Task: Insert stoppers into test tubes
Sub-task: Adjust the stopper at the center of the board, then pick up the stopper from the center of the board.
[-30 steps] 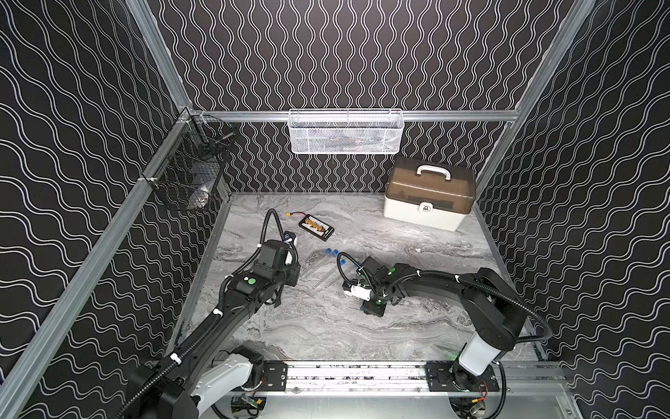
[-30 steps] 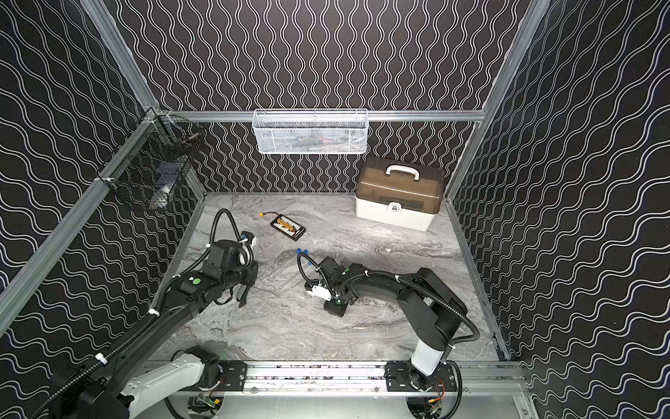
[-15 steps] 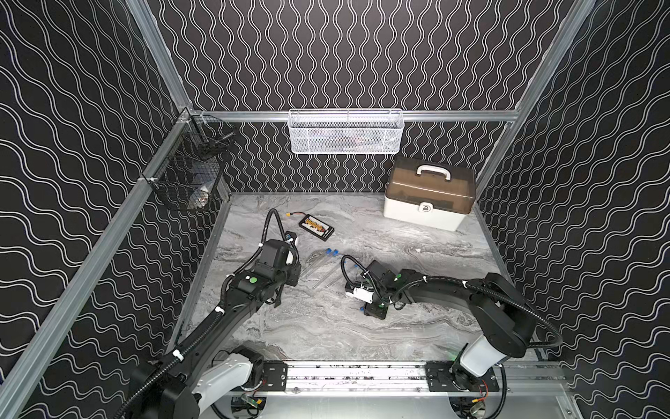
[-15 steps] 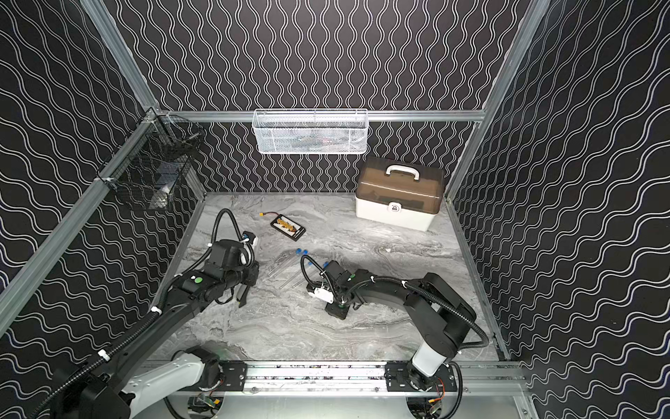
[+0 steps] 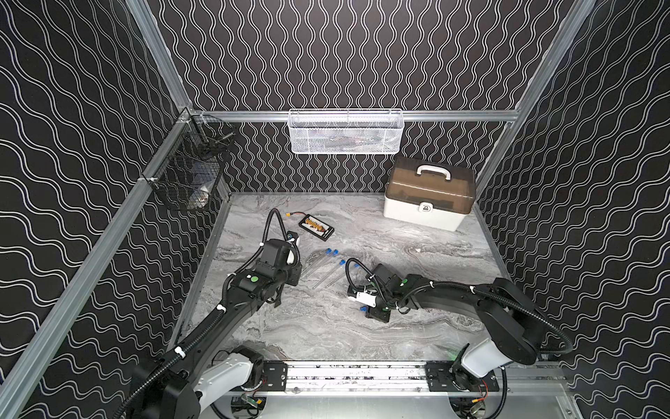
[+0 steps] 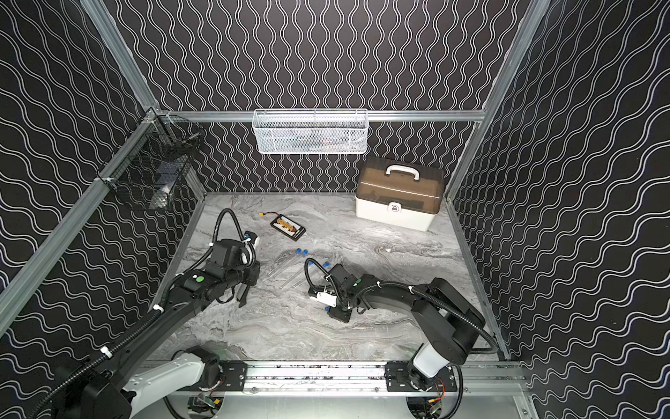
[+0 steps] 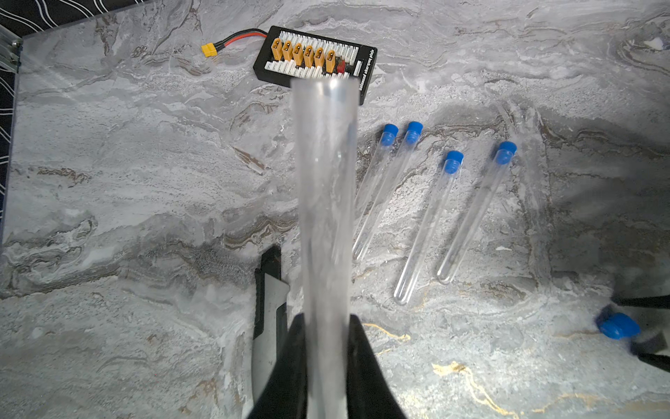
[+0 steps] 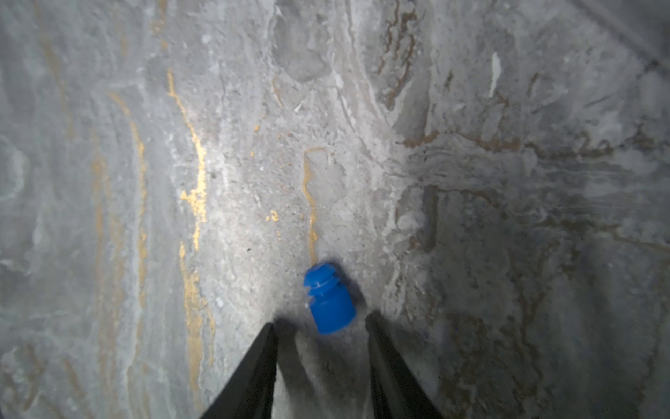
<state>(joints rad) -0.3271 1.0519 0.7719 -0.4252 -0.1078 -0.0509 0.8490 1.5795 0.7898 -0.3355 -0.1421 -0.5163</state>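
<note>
Black walls with white wavy lines close in a grey marble table (image 5: 417, 250). In both top views four capped tubes (image 5: 337, 266) lie side by side near the table's middle and a lidded box (image 5: 429, 196) sits in the back right corner. The last loose stopper (image 5: 362, 308) lies nearer the front edge, under the tips of the right gripper (image 5: 365, 311). The left gripper (image 6: 242, 295) hangs toward the left edge; what it carries is too faint to make out from up here.

In the left wrist view the left gripper is clamped narrow on an open tube (image 7: 326, 217), fingers (image 7: 297, 348) pressed to both its sides, its mouth pointing toward the battery board (image 7: 315, 58).

In the right wrist view the stopper lies on its side on the marble, ribbed end away from the camera. The step in hand looks like picking it up. To do it well, centre the jaws on the smooth broad end and leave the ribbed end free to enter the tube. Close slowly — so small a plug may roll or squirt out — while the tube is kept level. The right gripper's fingers (image 8: 253, 370) stand partway open on either side of the stopper — neither seems to touch it.
</note>
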